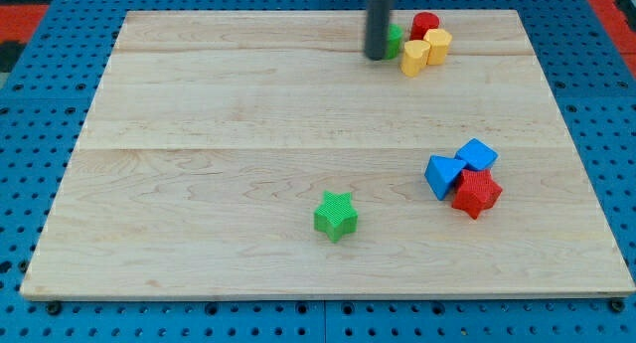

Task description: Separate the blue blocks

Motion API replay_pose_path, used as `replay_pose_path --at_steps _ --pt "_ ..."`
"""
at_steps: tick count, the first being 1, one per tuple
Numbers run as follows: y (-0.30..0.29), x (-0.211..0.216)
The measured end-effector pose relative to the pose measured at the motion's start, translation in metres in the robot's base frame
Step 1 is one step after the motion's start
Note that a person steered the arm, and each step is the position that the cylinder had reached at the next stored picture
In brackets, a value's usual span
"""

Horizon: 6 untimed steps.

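Camera view, pale wooden board [248, 134] on blue pegboard [40, 184], my tip [377, 57] beside green block [396, 39].

Non-task items only. A green star block [336, 216] is seen alone on the wooden surface [219, 134], low and near centre. A red block [477, 193] is seen at the view's right; its exact shape can't be told. At the view's top a tight cluster is found: two yellow blocks [416, 56] [438, 45] touching, a red block [424, 26] just behind them, and a green block [396, 38] at their left, partly hidden. The surface is laid on a blue pegboard [40, 134].
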<state>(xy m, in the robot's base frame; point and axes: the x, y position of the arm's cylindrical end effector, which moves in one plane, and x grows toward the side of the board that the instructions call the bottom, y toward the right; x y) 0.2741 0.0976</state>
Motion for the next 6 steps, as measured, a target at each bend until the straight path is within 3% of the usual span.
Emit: replay_pose_path --at_steps 1,2,3,4,5,6 --pt "-0.034 0.004" --pt "-0.062 0.077" --pt "0.068 0.156" --pt "0.151 0.153" --pt "0.11 0.234" --pt "0.031 0.204"
